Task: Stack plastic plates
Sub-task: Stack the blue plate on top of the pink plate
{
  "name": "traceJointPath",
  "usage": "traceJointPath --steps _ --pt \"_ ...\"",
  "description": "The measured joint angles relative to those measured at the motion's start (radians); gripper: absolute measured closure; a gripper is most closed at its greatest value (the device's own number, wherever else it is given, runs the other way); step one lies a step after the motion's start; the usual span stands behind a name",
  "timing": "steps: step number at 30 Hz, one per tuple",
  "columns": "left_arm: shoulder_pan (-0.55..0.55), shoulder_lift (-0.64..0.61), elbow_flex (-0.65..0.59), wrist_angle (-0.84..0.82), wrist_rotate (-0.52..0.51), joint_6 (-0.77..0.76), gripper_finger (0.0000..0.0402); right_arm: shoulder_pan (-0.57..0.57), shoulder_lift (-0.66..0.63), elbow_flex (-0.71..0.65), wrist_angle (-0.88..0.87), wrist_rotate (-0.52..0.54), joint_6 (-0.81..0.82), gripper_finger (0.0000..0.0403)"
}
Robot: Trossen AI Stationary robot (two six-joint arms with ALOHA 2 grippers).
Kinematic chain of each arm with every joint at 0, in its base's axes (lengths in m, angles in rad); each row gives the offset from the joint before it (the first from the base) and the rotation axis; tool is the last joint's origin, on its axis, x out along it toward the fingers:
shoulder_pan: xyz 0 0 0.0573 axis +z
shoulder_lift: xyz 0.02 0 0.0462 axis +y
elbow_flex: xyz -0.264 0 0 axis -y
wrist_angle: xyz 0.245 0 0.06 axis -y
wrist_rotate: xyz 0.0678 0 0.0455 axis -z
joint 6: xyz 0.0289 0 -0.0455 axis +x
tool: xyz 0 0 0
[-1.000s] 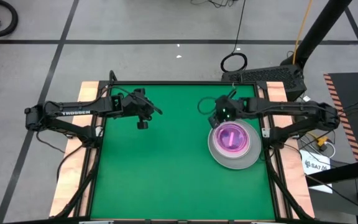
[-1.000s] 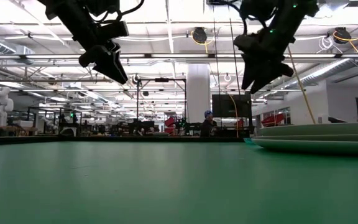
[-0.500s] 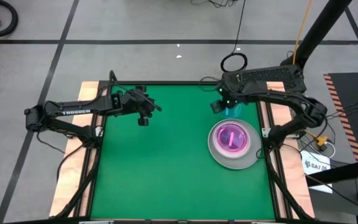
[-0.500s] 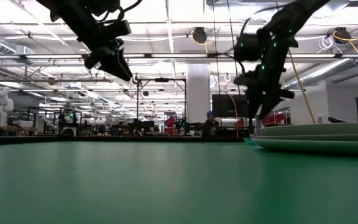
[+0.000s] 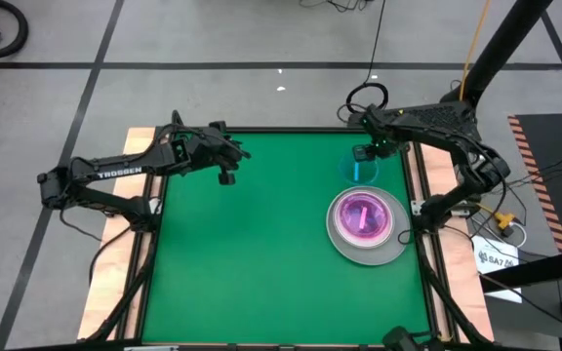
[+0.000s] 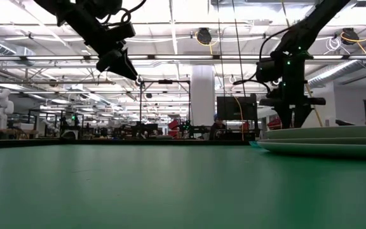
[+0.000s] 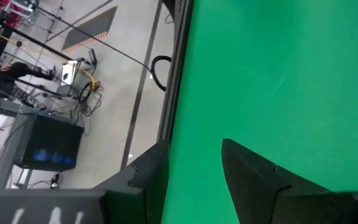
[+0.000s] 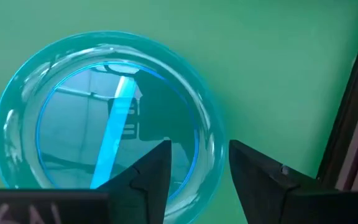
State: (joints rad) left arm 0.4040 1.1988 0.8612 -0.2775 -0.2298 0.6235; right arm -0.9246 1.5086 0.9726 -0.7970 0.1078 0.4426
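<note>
A small translucent blue plate [image 5: 362, 172] lies flat on the green table near its far right corner; it takes up the left and middle of the right wrist view [image 8: 104, 118]. My right gripper [image 5: 364, 154] is open, points down over it and stands astride its rim [image 8: 197, 168]. A stack of plates [image 5: 364, 226] lies toward the near side of it: a large grey plate [image 5: 364, 257] at the bottom and a small pink plate [image 5: 362, 214] on top. My left gripper [image 5: 227, 171] is open and empty, high above the table's far left part [image 7: 194, 171]. My right gripper has one finger [image 8: 157, 171] over the blue plate's inside and the other finger [image 8: 260, 177] outside its rim [image 8: 211, 146], coming from above. I cannot tell whether the fingers touch the plate. The plate lies flat on the table.
The stack shows at the right of the low view [image 6: 326, 141] and hides my right gripper's fingertips [image 6: 291, 121] there. The table's raised right edge [image 5: 413, 185] runs close beside the blue plate. The green mat [image 5: 261, 253] lies bare at the middle and left.
My right gripper has gone from above the stack toward the table's far right corner and down over the blue plate. My left gripper has gone a little up and toward the far edge. The plates have stayed where they were.
</note>
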Motion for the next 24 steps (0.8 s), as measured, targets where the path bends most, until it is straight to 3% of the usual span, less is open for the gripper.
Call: traceJointPath --steps 19,24 --pt "0.007 0.0 0.0 -0.008 0.0 -0.015 0.0247 -0.073 0.134 0.0 0.056 0.001 -0.1 0.025" --pt "0.007 0.0 0.0 -0.009 0.0 -0.015 0.0247 -0.079 0.173 0.004 0.07 -0.043 -0.148 0.025"
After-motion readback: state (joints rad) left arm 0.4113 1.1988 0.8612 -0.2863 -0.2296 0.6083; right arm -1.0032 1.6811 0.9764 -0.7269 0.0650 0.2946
